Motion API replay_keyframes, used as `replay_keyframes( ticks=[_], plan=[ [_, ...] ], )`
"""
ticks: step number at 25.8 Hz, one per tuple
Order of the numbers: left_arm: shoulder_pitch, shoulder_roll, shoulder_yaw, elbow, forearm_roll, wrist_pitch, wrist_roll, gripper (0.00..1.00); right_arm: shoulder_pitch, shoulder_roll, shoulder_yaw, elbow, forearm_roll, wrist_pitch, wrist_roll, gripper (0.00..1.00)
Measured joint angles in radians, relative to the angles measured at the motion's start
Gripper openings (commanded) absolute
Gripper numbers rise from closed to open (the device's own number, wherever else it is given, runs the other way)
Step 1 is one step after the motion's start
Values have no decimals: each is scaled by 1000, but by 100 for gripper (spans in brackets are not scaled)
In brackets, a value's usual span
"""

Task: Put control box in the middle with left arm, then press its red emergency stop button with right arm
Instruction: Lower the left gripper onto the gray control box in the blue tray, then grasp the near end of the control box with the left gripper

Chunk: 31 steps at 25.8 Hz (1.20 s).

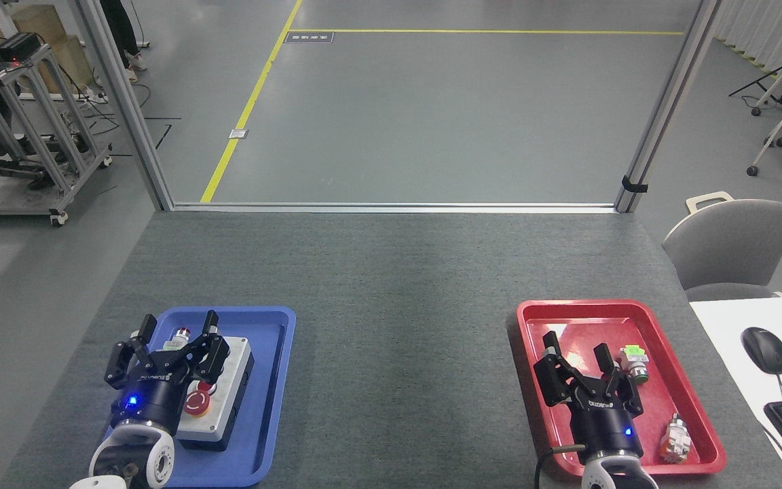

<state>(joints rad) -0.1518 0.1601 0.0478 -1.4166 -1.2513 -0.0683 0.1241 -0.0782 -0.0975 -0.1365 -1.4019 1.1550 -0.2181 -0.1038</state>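
Control box (225, 394) in blue tray (275, 380), directly beneath left gripper (179, 331), fingers spread apart; right gripper (575, 352) likewise spread.

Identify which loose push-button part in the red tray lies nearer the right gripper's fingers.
The green-tagged part, just beside the right gripper; the orange one lies by the tray's near corner.

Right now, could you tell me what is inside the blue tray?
The blue tray holds the control box, its red emergency stop button partly showing. The open left gripper hides part of the box.
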Motion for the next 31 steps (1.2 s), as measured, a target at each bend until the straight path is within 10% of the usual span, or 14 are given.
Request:
replay_keyframes(
  ticks=[15, 31],
  plan=[
    [100, 0, 40, -101, 137, -42, 97, 99, 0, 0, 0, 0, 0, 0, 0, 100],
    [195, -39, -20, 31, -188, -4, 152, 99, -10, -1, 1, 15, -1, 2, 6, 100]
  ],
)
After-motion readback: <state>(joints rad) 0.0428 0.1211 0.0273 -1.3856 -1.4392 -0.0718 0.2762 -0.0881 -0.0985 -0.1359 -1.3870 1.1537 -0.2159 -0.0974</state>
